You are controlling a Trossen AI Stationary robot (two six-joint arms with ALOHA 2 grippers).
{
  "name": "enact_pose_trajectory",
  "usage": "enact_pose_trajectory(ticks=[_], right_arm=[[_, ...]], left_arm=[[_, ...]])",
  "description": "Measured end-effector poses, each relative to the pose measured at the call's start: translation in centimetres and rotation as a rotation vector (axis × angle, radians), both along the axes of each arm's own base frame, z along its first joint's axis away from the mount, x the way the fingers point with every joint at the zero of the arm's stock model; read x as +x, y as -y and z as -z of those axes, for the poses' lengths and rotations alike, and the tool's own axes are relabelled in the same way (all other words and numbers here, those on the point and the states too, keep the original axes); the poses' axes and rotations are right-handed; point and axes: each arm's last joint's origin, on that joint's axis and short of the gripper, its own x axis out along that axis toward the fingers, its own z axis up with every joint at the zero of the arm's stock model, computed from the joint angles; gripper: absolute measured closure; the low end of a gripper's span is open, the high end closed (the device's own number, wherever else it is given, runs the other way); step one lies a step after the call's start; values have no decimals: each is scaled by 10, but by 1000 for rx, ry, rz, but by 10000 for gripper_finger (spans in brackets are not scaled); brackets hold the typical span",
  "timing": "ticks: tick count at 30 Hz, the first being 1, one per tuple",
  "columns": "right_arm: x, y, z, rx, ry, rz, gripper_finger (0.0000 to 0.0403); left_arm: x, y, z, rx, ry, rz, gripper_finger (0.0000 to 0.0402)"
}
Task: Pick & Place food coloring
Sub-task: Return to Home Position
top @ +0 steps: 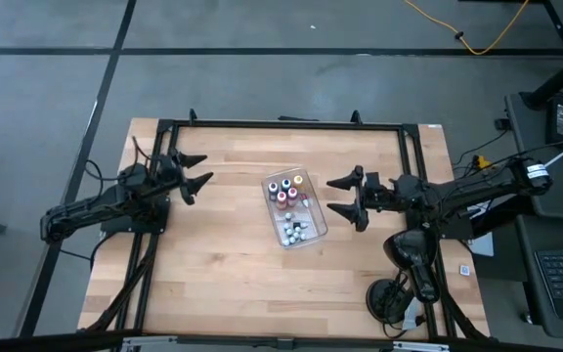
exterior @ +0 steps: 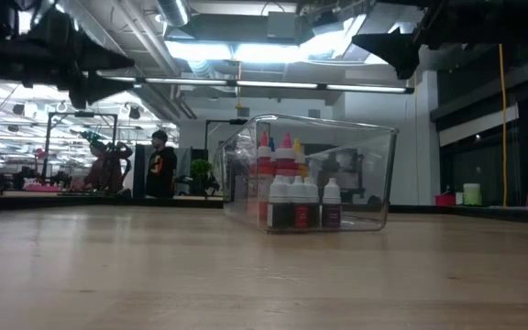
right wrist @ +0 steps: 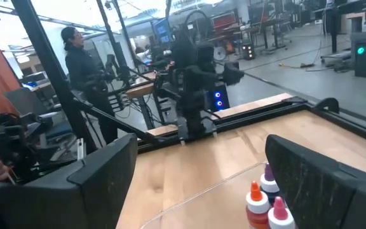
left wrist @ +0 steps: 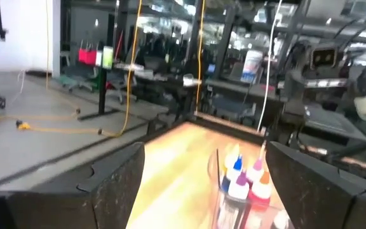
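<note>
Food coloring bottles (top: 289, 205) stand upright, caps up, inside the clear tray (top: 322, 227) at the middle of the worktop (top: 223, 264). The tray's long axis runs from the far edge toward the near edge, its near end skewed a little toward the right arm. The bottles fill it in two clusters along that axis: coloured tops (blue, red, orange, pink) at the far end, white-capped ones at the near end.

From above mostly the caps show, so the bodies can only partly be read there. In the low view the bottles (exterior: 291, 197) overlap one another behind the tray wall (exterior: 365, 165) and an exact count is not possible. Each wrist view cuts them off, showing just a few tops (left wrist: 243, 181) (right wrist: 267, 197).

On the left, the left tool (top: 203, 168) hangs over the worktop's left part, well apart from the tray, arm stretched in from the left edge and aimed toward the tray. Its fingers (left wrist: 116, 184) are spread wide, nothing between them.

On the right, the right tool (top: 332, 196) sits just beside the tray, pointing at it — fingers (right wrist: 107, 172) likewise parted and empty.

Beyond the worktop, a person (right wrist: 84, 70) in dark clothes stands in the room.
</note>
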Motion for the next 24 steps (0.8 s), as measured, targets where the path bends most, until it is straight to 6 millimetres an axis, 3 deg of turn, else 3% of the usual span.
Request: enact_pose_trajectory(ticks=[3,9,16,24], right_arm=[[0,0,0,-10,0,2,56],[-1,0,1,-14,7,0,56],[-19,2,32,26,71,-9,56],[-28,-2,47,33,49,-40,56]], left_arm=[[2,-1,10,-26,-34,1,80],[2,-1,10,-22,-38,0,80],[2,0,20,-70,-121,17,80],[3,0,20,-73,-123,36,80]])
